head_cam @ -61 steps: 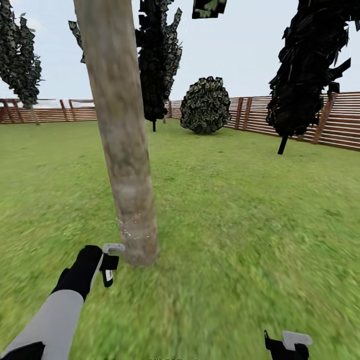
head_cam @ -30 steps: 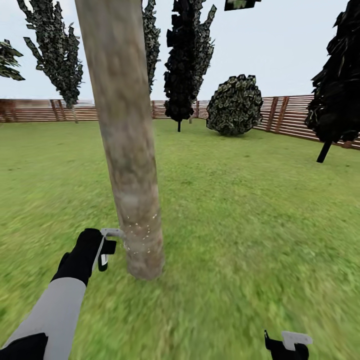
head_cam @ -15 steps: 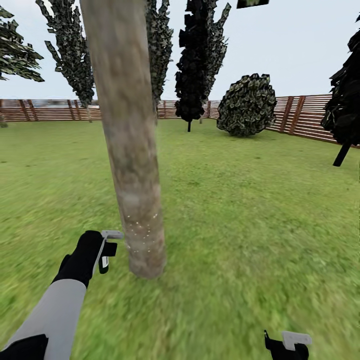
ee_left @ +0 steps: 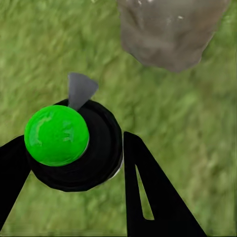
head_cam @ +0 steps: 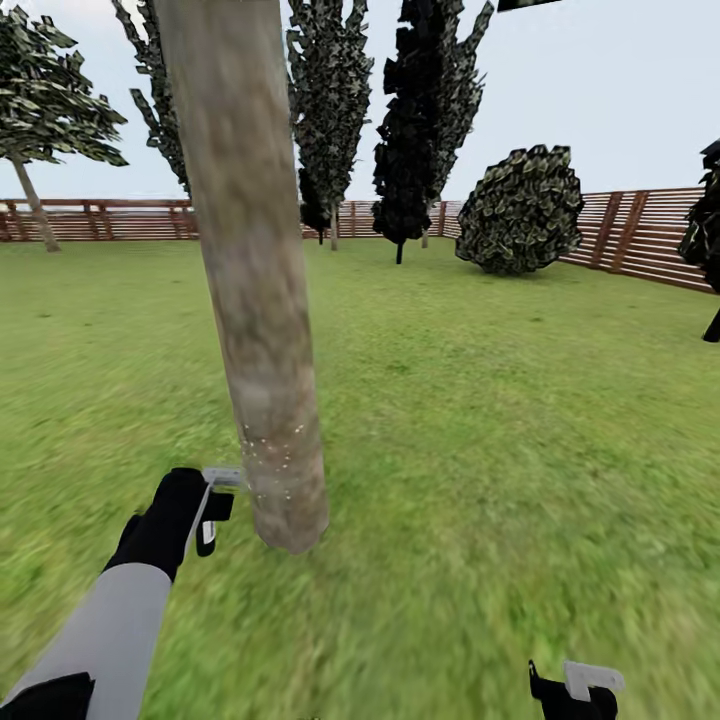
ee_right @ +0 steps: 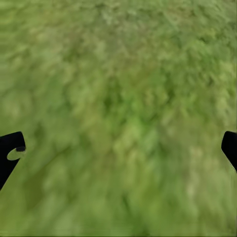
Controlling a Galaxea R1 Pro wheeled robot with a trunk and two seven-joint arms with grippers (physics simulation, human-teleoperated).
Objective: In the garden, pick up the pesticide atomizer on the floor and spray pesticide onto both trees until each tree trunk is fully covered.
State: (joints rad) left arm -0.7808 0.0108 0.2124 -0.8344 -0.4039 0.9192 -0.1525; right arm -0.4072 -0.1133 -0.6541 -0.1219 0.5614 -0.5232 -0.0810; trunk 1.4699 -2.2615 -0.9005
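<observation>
My left tool (head_cam: 212, 508) is pinched on the atomizer (ee_left: 69, 143); in the left wrist view its two black fingers (ee_left: 148, 197) bracket the black body, with the green cap (ee_left: 57, 135) facing the camera and the grey nozzle (ee_left: 80, 90) aimed toward the trunk (head_cam: 255, 300). The trunk stands just ahead of that tool, near but not touching, on the lawn (head_cam: 480, 420).

White specks (head_cam: 270, 452) show only in a low band on the trunk, just above the tool's height. Everything higher looks bare, so I judge this tree far from covered.

To do this step well I would keep the nozzle square to the trunk and walk the spray upward in slow overlapping passes, raising the arm rather than tilting the wrist so the aim does not drift off past the edge. The base just below the specks also wants a pass. The far side of the trunk is hidden from me, so I should plan on circling it.

My right tool (head_cam: 578, 690) hangs low and well apart from the trunk, fingers spread over bare grass, holding nothing.
</observation>
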